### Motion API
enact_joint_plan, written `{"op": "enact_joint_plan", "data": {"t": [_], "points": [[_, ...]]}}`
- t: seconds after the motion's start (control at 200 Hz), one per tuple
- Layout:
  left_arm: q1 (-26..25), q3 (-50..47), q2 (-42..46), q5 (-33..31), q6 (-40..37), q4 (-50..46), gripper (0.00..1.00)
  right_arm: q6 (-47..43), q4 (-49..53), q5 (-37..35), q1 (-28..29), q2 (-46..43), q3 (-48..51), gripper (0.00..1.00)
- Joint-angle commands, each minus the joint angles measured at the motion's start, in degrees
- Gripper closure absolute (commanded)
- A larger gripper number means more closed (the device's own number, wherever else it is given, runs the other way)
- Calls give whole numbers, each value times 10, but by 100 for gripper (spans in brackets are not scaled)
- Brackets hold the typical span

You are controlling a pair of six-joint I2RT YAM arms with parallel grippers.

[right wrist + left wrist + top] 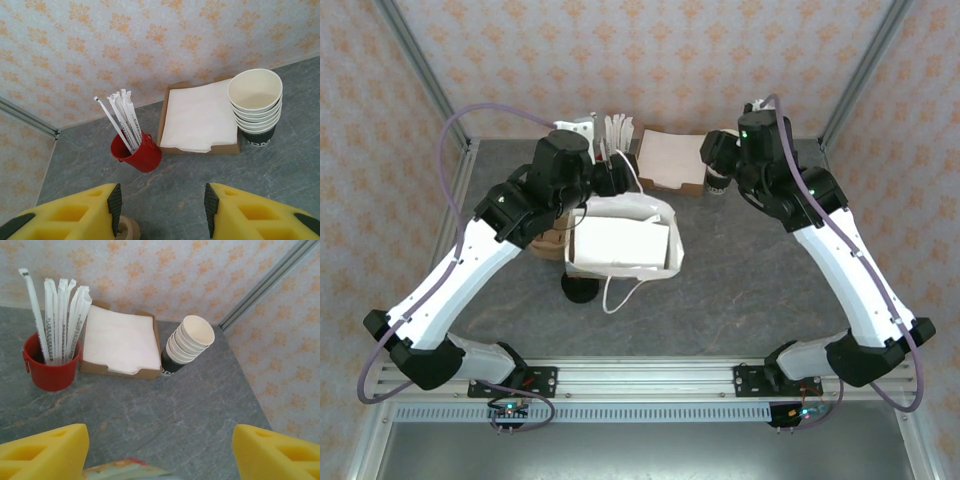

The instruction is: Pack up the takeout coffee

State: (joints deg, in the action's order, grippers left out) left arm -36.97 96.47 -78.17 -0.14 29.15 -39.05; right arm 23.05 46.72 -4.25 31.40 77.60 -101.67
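Bright, even light; soft shadows; close foreground perhaps slightly blurred.

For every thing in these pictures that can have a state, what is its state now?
left gripper, open.
right gripper, open.
white paper bag, open at the top.
stack of paper cups, nested, upright, without lids.
red cup, upright, holding wrapped straws.
cardboard tray, filled with white napkins.

No legible text; print on straw wrappers, bottom cup band unreadable.
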Motion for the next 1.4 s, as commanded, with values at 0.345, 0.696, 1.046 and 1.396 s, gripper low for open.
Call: {"op": "enact_joint_plan", "data": {"t": [0.345,0.696,1.046,1.396], "points": [[-29,48,-59,13,90,37,26,9,5,50,-93,-45,32,51],[-74,82,-100,-19,114,39,26,15,5,87,-139,-62,53,51],[-80,46,-107,-58,174,60,20,16,1,93,-146,-64,67,51],[-78,-5,-122,-71,198,75,18,20,2,91,-149,-65,73,50]]}}
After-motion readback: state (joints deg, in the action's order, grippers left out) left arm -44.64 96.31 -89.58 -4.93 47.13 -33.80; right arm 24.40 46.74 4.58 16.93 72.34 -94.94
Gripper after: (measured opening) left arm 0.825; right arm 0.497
